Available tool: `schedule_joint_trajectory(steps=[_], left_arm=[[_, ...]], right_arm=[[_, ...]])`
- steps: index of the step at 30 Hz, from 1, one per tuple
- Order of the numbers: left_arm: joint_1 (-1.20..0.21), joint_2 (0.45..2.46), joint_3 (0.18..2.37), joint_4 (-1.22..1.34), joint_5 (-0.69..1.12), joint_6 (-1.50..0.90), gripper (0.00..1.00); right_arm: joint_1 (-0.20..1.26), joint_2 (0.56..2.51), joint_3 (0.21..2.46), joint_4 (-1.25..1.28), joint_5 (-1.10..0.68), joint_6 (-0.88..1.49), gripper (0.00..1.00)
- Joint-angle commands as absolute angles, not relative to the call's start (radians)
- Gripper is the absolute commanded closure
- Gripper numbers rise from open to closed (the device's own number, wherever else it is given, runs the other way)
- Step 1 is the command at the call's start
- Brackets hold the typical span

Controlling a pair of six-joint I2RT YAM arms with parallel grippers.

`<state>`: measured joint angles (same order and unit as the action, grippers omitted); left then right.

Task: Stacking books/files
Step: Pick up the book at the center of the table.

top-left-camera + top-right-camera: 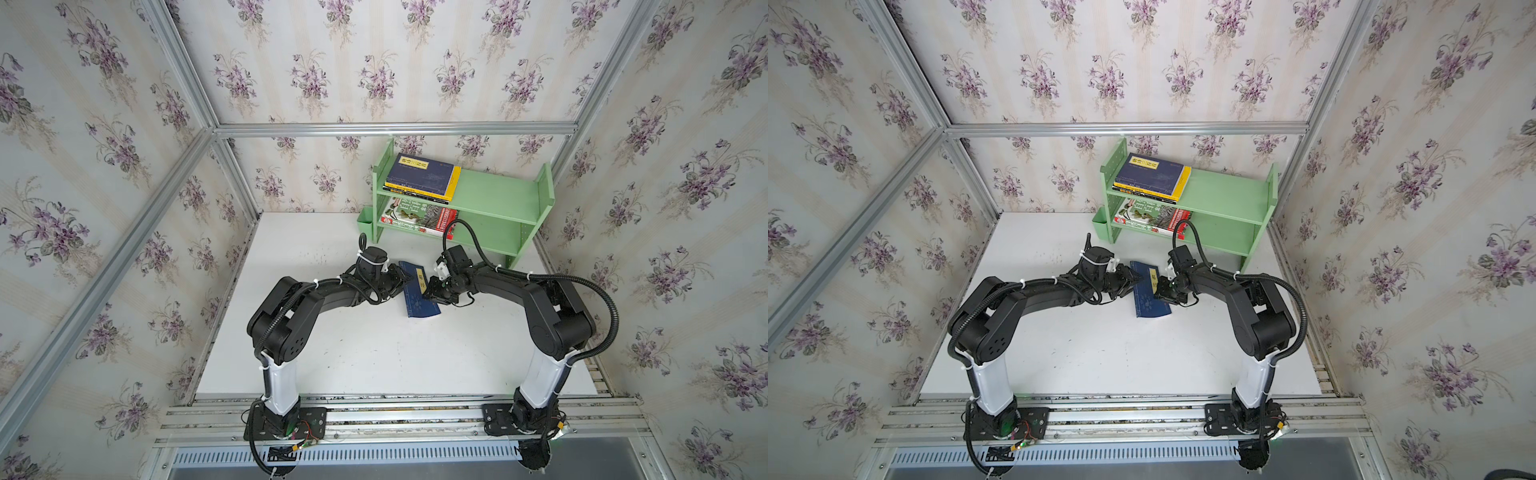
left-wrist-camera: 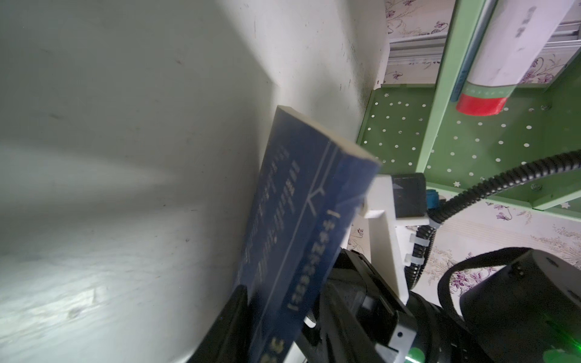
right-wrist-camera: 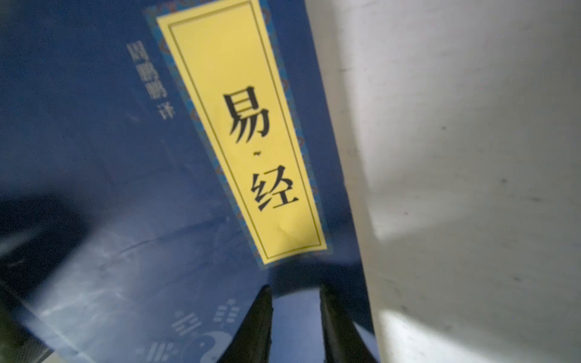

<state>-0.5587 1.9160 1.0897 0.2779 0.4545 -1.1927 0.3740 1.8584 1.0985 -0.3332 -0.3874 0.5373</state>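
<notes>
On the white tabletop (image 1: 374, 353), mid-way, the left gripper (image 1: 406, 281) is closing on the navy book (image 1: 422, 302); the right gripper (image 1: 428, 291) hovers over its cover, jaws apart.

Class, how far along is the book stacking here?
Done: books lie on both shelf tiers. In hand: left gripper is closing on the last navy book's edge on the table; right gripper is open over its cover. Left: stacking that book.

A pale green two-tier shelf (image 1: 494, 192) stands at the white table's (image 1: 374, 353) far edge, toward its right corner, a small green bin (image 1: 365, 223) on its left end. Purple-flowered wallpaper (image 1: 374, 62) surrounds.
</notes>
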Motion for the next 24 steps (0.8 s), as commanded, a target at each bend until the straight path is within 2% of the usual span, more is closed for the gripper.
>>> schedule_joint_trajectory(steps=[1,3,6,14,19,24], left_arm=[[-0.558,1.932,1.109,0.307,0.495,-1.188,0.64],[-0.560,1.938,1.114,0.303,0.495,-1.186,0.69],[-0.560,1.939,1.115,0.284,0.489,-1.177,0.70],[-0.561,1.935,1.145,0.198,0.470,-1.122,0.86],[-0.562,1.849,1.187,0.053,0.393,-0.978,0.93],[-0.563,1.739,1.244,-0.129,0.330,-0.826,0.97]], right_arm=[[0.376,1.891,1.085,-0.421,-0.333,0.537,0.69],[0.376,1.891,1.076,-0.412,-0.337,0.539,0.69],[0.377,1.879,1.065,-0.403,-0.343,0.538,0.69],[0.371,1.823,1.056,-0.370,-0.388,0.547,0.68],[0.352,1.701,1.063,-0.355,-0.386,0.582,0.54],[0.325,1.540,1.108,-0.379,-0.351,0.617,0.44]])
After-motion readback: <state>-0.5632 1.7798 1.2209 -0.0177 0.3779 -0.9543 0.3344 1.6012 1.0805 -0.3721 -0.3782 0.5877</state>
